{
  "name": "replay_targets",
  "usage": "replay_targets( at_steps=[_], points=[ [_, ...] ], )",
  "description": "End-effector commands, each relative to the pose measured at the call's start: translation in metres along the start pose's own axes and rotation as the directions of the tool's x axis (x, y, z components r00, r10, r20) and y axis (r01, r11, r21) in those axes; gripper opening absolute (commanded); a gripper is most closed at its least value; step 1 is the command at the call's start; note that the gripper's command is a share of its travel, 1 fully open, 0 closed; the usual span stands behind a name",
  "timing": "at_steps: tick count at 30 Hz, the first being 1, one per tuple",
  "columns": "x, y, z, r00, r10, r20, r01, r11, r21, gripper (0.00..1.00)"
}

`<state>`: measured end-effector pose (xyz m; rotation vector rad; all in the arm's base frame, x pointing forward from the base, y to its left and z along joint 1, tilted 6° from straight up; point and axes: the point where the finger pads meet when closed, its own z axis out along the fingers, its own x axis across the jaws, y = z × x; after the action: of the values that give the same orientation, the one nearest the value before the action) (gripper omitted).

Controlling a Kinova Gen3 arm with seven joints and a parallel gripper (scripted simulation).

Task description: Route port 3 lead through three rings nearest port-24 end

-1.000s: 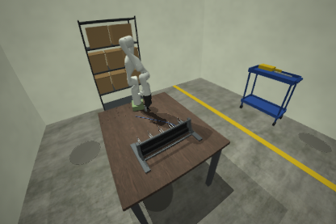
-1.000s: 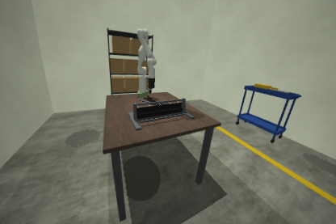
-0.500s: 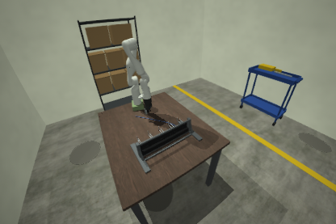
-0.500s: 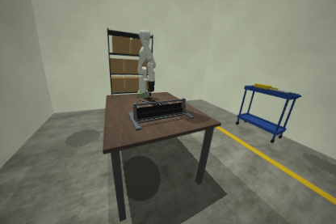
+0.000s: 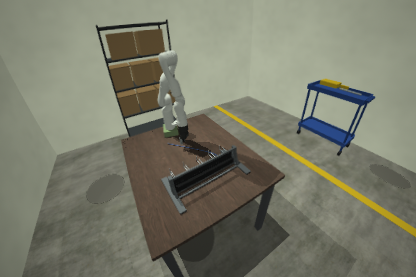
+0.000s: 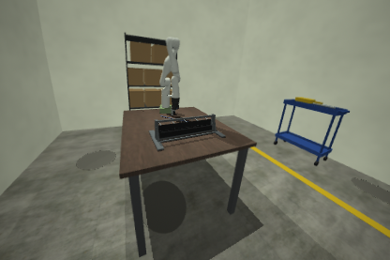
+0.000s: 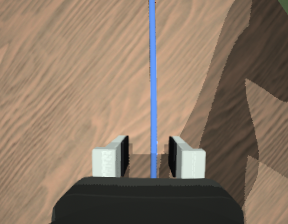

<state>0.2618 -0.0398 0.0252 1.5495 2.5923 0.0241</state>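
Observation:
The rack (image 5: 175, 200) (image 6: 157, 142) stands on the table, with its dark panel (image 5: 202, 172) (image 6: 185, 127). Small pale rings (image 5: 186, 168) stick out on its side toward the arm; their gaps and the number plates are too small to make out. The blue lead (image 5: 173, 144) (image 7: 153, 75) runs over the table between the arm and the rack's right part in the top view. My gripper (image 5: 183, 140) (image 6: 174, 114) (image 7: 148, 150) points down over the lead's outer part, partly open. In the wrist view the lead passes between the fingers, with a space on both sides.
The arm's green base (image 5: 170, 133) (image 6: 165, 109) is close beside the gripper at the table's far end. The wooden table (image 5: 142, 175) (image 6: 136, 155) has its near edge in front of the rack. Shelves with boxes and a blue cart (image 5: 327, 132) (image 6: 305, 142) stand away from the table.

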Motion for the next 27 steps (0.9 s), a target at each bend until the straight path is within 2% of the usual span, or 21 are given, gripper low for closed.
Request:
replay_targets(
  at_steps=[1,27],
  points=[
    [0.007,-0.002,0.009,1.0,-0.019,-0.01,0.019,1.0,0.012,0.67],
    [0.006,-0.004,0.032,1.0,-0.015,-0.009,0.015,1.0,0.013,0.67]
  ],
)
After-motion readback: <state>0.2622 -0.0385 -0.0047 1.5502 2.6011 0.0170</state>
